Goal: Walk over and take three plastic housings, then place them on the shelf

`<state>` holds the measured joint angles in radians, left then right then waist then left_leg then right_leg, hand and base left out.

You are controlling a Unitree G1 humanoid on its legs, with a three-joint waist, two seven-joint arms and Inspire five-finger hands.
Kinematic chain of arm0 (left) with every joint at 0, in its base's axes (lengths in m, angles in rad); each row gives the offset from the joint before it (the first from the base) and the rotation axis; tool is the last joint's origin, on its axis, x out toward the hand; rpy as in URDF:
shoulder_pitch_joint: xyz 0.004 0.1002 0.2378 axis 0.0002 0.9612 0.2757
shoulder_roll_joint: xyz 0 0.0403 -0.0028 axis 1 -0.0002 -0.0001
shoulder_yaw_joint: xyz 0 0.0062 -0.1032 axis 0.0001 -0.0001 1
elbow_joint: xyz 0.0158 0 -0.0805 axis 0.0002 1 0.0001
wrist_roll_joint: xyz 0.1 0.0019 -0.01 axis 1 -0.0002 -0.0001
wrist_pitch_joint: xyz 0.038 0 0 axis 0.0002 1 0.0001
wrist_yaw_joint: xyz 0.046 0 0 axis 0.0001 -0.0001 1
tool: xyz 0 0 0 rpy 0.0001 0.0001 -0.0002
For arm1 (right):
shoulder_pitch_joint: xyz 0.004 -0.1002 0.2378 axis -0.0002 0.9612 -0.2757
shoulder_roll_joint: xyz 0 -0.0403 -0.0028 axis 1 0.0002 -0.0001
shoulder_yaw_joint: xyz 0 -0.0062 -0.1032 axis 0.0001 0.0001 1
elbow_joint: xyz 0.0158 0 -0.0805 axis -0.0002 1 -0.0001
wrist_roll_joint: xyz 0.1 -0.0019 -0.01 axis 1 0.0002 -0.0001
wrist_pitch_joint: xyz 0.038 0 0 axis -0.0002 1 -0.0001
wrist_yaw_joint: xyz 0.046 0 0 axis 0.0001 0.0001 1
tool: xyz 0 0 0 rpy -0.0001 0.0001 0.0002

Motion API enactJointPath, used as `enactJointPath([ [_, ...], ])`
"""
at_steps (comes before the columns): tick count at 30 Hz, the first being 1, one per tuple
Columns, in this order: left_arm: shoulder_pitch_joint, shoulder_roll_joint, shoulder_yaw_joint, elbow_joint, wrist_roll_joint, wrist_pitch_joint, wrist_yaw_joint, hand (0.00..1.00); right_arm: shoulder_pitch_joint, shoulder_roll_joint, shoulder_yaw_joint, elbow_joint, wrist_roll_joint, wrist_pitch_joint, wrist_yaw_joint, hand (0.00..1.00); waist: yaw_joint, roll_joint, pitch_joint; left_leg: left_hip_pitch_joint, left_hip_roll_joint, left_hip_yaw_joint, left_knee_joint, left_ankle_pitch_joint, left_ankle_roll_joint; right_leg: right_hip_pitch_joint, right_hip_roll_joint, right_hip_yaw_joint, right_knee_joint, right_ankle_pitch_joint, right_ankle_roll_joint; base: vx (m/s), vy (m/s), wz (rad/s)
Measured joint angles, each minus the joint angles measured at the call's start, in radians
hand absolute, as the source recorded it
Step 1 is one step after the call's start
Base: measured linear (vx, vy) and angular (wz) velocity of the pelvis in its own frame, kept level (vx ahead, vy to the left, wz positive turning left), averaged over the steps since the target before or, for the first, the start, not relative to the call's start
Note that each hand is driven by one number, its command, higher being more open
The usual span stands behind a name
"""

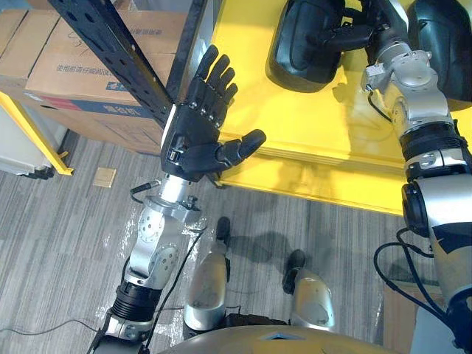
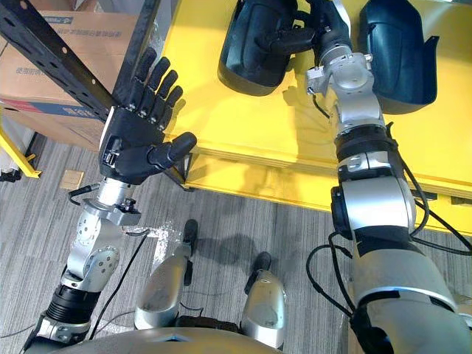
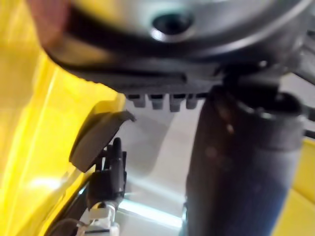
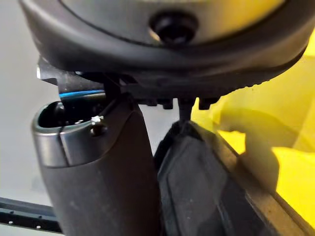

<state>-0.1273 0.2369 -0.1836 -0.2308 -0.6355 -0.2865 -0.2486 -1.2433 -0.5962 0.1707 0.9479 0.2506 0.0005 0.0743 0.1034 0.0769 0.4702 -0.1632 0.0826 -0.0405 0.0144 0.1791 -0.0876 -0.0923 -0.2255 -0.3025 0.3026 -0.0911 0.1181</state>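
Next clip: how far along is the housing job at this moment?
Looks done: one black housing lies free on the yellow shelf. In hand: the right hand is at the edge of a second housing on the same shelf; whether it grips it cannot be told. The left hand is open and empty beside the shelf's corner. Left: probably drawing the right hand back from that second housing.

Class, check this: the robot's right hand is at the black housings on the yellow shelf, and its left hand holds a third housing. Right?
No. The left hand holds nothing: the left eye view shows its fingers straight and open. The right hand is indeed at the black housings on the yellow shelf.
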Motion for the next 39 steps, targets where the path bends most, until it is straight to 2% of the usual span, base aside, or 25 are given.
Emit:
enactJointPath([
  [10,0.062,0.016,-0.009,-0.001,-0.022,-0.002,-0.024,1.0,-0.007,-0.046,0.01,-0.074,-0.009,-0.001,-0.002,1.0,-0.002,0.0,0.0,0.033,-0.001,0.007,-0.005,-0.003,-0.002,0.016,-0.007,0.007,0.025,-0.016,-0.001,-0.01,-0.023,-0.02],
  [13,0.065,0.015,-0.009,-0.001,-0.025,-0.001,-0.033,1.0,0.022,-0.067,0.011,-0.169,-0.008,-0.01,0.042,1.0,-0.004,0.0,-0.001,0.078,0.002,0.017,-0.018,-0.005,-0.002,0.056,-0.002,0.012,0.009,-0.015,0.001,-0.01,-0.031,-0.1],
  [16,0.066,0.016,-0.017,-0.009,-0.024,-0.001,-0.054,1.0,0.057,-0.065,0.018,-0.213,-0.007,-0.032,0.097,1.0,-0.002,-0.001,-0.003,0.104,0.009,0.033,-0.025,-0.012,-0.007,0.078,0.006,0.027,-0.01,-0.013,0.003,-0.02,-0.03,-0.17],
  [19,0.063,0.017,-0.035,-0.013,-0.023,0.002,-0.062,1.0,0.087,-0.06,0.026,-0.216,-0.01,-0.032,0.114,1.0,-0.001,-0.002,-0.004,0.107,0.013,0.036,-0.031,-0.01,-0.006,0.079,0.011,0.03,-0.014,-0.01,0.005,-0.02,-0.031,-0.04],
  [23,0.066,0.018,-0.055,-0.012,-0.021,0.008,-0.059,1.0,0.136,-0.027,0.029,-0.184,-0.079,-0.02,0.084,1.0,0.001,-0.004,-0.005,0.11,0.015,0.036,-0.036,-0.003,-0.004,0.08,0.013,0.029,-0.016,-0.008,0.004,0.01,-0.018,0.01],
  [26,0.067,0.018,-0.056,-0.012,-0.021,0.008,-0.044,1.0,0.136,-0.003,0.03,-0.124,-0.089,0.01,0.015,1.0,0.002,-0.004,-0.005,0.106,0.015,0.033,-0.037,-0.003,-0.004,0.081,0.013,0.024,-0.018,-0.008,0.004,0.0,-0.017,0.04],
  [30,0.067,0.018,-0.065,-0.01,-0.021,0.006,-0.015,1.0,0.136,0.004,0.024,-0.081,-0.09,0.014,-0.067,1.0,0.003,-0.004,-0.005,0.098,0.012,0.024,-0.038,-0.003,-0.005,0.08,0.01,0.01,-0.02,-0.009,0.004,0.0,-0.022,0.07],
  [39,0.068,0.017,-0.081,-0.01,-0.021,0.005,0.001,1.0,0.098,0.004,0.016,-0.035,-0.089,0.014,-0.072,1.0,-0.001,0.002,-0.004,0.08,-0.006,0.007,-0.036,-0.002,-0.003,0.067,-0.009,-0.006,-0.002,-0.02,0.007,0.0,-0.013,0.07],
])
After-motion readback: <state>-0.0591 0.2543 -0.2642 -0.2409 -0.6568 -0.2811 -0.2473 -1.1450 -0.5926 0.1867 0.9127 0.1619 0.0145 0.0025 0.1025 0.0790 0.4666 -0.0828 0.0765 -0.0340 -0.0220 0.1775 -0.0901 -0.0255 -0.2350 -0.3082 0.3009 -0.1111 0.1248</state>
